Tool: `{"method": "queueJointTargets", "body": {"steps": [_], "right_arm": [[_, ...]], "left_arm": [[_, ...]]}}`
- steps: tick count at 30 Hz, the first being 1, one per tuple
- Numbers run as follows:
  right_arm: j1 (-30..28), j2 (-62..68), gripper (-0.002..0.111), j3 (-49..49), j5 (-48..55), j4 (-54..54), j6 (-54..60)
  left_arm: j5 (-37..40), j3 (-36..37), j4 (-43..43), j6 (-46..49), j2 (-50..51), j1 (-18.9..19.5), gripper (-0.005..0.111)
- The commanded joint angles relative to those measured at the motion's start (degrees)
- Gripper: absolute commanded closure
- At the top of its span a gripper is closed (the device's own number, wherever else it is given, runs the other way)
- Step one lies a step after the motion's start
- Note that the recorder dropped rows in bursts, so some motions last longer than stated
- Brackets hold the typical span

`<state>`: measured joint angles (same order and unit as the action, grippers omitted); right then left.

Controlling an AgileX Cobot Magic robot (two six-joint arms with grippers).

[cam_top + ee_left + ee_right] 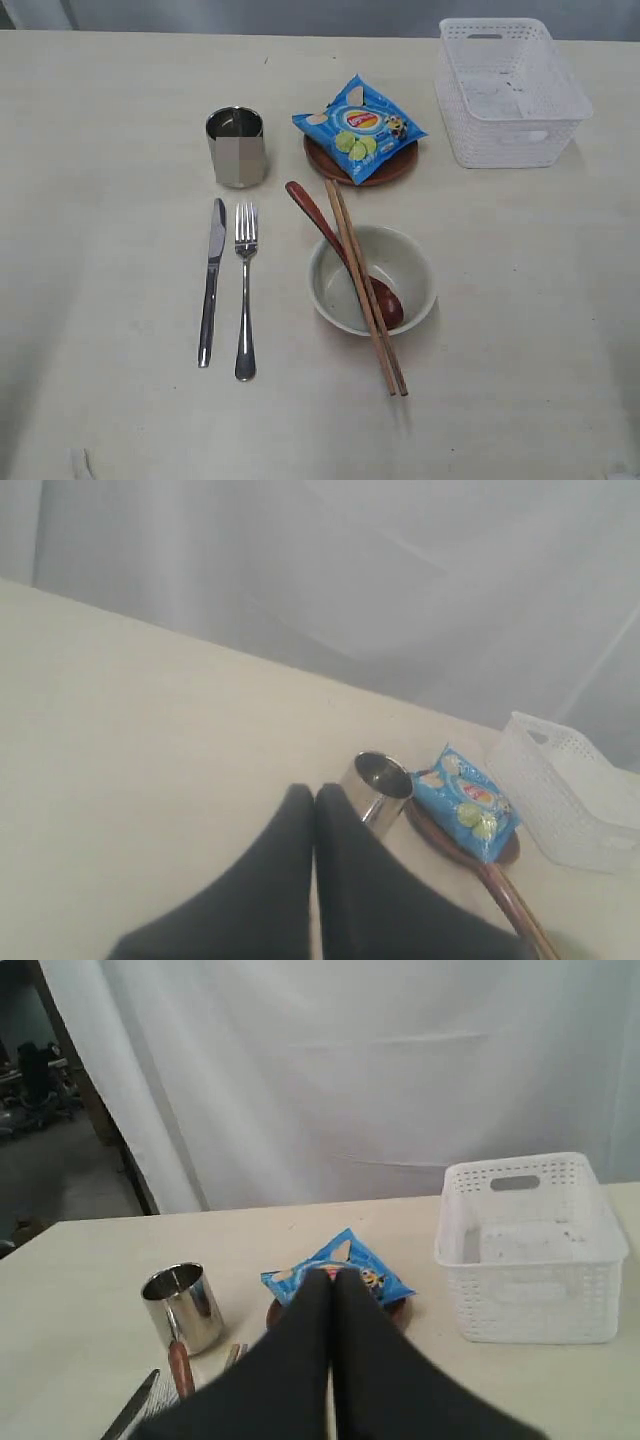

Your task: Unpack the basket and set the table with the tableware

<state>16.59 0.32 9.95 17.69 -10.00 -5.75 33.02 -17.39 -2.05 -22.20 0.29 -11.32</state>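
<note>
The white basket (510,90) stands empty at the table's back right. On the beige table (110,120) stand a steel cup (236,147), a knife (211,280) and a fork (245,290) side by side, and a cream bowl (372,279). A wooden spoon (340,250) and brown chopsticks (365,288) lie across the bowl. A small brown plate (385,170) carries a blue chip bag (358,125). Neither arm shows in the exterior view. My left gripper (314,795) is shut and empty, short of the cup (378,785). My right gripper (333,1276) is shut and empty, raised in front of the chip bag (350,1260).
A pale curtain hangs behind the table's far edge. Bare tabletop stretches along the left side and the front. The basket (530,1245) sits to the right of the chip bag in the right wrist view.
</note>
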Motion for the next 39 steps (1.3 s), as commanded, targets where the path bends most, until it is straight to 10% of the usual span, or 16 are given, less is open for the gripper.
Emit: {"method": "queueJointTargets", "body": {"steps": [1, 12, 39], "right_arm": [[-0.2, -0.3, 0.109, -3.1, -5.4, -4.5, -0.5], [-0.2, -0.3, 0.109, -3.1, -11.3, -6.8, -2.3], [-0.2, -0.3, 0.109, -3.1, -11.3, -6.8, -2.1]], "left_arm": [[-3.3, 1.2, -0.8, -0.3, -0.3, 0.1, 0.107], [-14.8, 1.8, -2.8, -0.8, -0.3, 0.1, 0.107], [-13.8, 1.8, -2.2, -0.1, -0.3, 0.1, 0.107]]}}
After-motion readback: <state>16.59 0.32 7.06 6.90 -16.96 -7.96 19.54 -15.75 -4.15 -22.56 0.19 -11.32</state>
